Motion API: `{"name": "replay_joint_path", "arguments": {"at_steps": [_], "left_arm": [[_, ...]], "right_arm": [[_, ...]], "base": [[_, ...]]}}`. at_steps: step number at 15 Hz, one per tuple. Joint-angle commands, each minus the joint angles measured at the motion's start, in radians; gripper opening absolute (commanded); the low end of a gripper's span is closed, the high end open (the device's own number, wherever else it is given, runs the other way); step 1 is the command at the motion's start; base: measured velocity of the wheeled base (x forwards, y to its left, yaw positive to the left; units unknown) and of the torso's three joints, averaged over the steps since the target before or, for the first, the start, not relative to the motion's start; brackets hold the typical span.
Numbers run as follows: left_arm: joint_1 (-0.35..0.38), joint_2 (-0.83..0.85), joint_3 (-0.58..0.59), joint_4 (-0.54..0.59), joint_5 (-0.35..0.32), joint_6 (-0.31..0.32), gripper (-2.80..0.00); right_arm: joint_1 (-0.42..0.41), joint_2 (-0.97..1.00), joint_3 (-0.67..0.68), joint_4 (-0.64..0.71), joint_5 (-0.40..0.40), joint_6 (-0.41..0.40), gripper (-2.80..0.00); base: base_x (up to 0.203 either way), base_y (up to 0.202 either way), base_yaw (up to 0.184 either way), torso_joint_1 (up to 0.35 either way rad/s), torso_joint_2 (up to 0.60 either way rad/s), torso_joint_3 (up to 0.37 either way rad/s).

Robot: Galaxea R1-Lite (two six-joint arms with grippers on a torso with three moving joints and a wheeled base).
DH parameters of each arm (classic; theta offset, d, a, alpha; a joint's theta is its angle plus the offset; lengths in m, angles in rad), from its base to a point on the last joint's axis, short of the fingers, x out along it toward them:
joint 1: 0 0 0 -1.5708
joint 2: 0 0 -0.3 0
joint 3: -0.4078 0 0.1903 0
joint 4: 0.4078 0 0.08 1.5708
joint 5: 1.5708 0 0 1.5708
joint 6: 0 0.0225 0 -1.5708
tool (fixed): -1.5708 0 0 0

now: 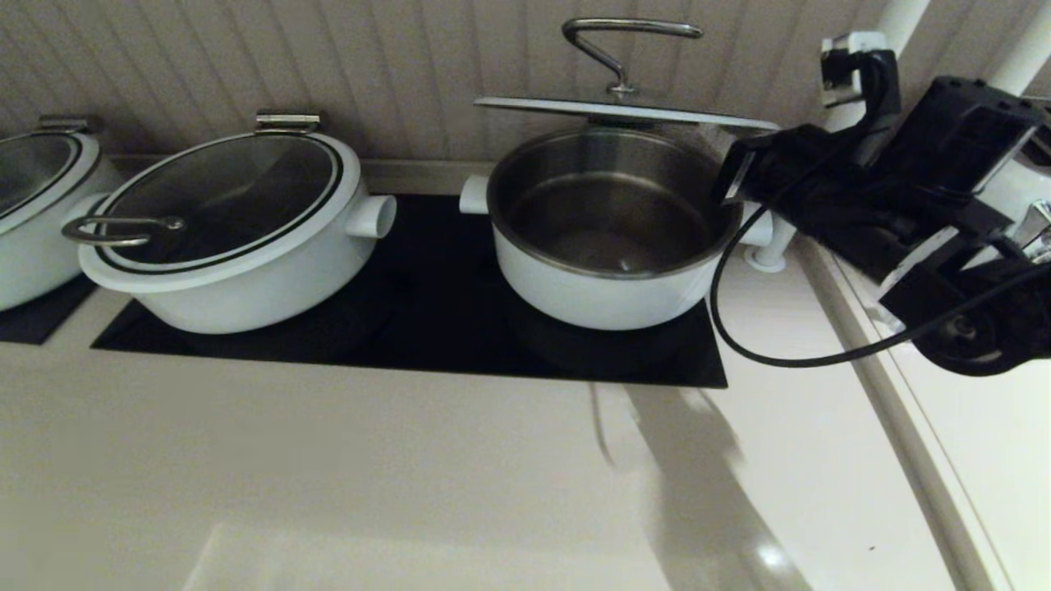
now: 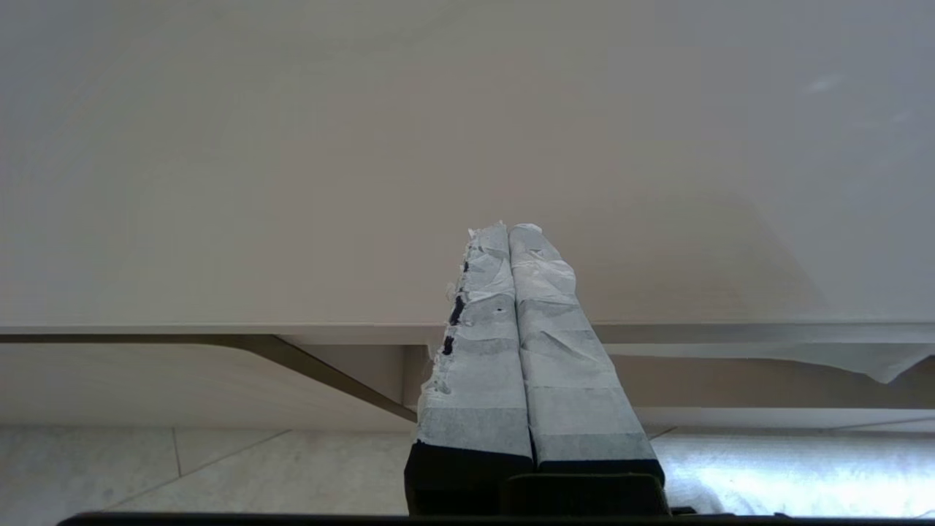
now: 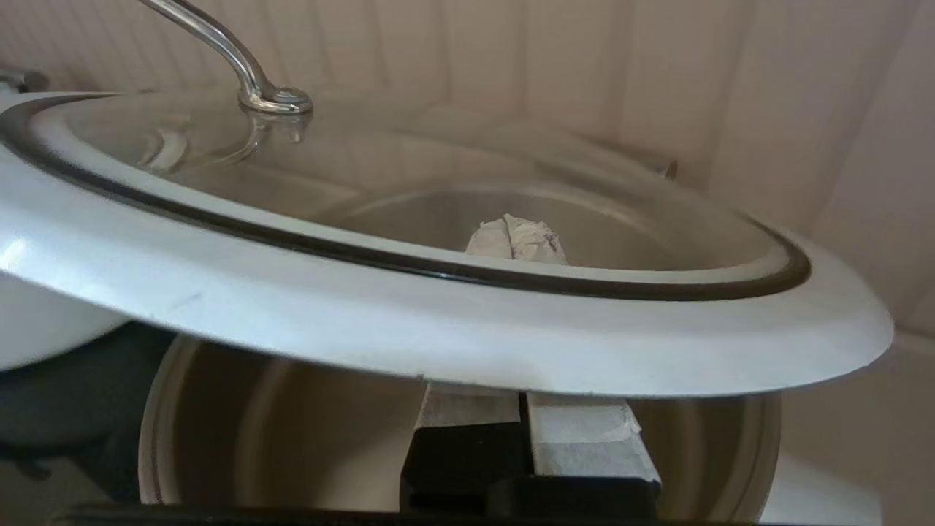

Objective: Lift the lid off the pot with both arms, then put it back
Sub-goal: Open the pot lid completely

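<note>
The lid [image 1: 624, 111], glass with a white rim and a thin black ring, is tilted up at its front above the pot [image 1: 608, 295]; its steel bar handle [image 1: 628, 33] stands on top. The round white pot sits open on the black cooktop, its steel inside empty. My right gripper [image 1: 731, 168] reaches in from the right under the lid's rim. In the right wrist view its fingers are shut and empty, the lid [image 3: 438, 329] rests on them, and the right gripper's tips [image 3: 517, 241] show through the glass above the pot [image 3: 292, 438]. My left gripper [image 2: 509, 230] is shut, out of the head view.
A wider white pot [image 1: 238, 246] with a loop-handled lid stands on the black cooktop [image 1: 443, 336] to the left, another pot [image 1: 33, 213] at the far left. A ribbed wall is close behind. A loose black cable [image 1: 772, 353] hangs by the right arm. The left wrist view shows a pale cabinet edge and floor.
</note>
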Motion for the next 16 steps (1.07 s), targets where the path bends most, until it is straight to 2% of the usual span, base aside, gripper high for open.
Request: {"name": "replay_joint_path", "arguments": {"at_steps": [1,4,16], "left_arm": [[0.000,-0.002,0.000,0.002,0.000,-0.006,-2.80],[0.001,-0.002,0.000,0.002,0.006,-0.027,-2.80],[0.001,-0.002,-0.001,0.002,0.006,-0.029,-2.80]], "right_arm": [[0.000,0.001,-0.034,-0.001,0.002,-0.001,-2.80],[-0.001,0.006,-0.049,0.002,0.004,-0.001,-2.80],[-0.027,0.070,-0.195,0.002,0.017,0.000,-2.80]], "base": [[0.000,0.000,0.000,0.000,0.00,0.000],[0.000,0.000,0.000,0.000,0.00,0.000],[0.000,0.000,0.000,0.000,0.00,0.000]]}}
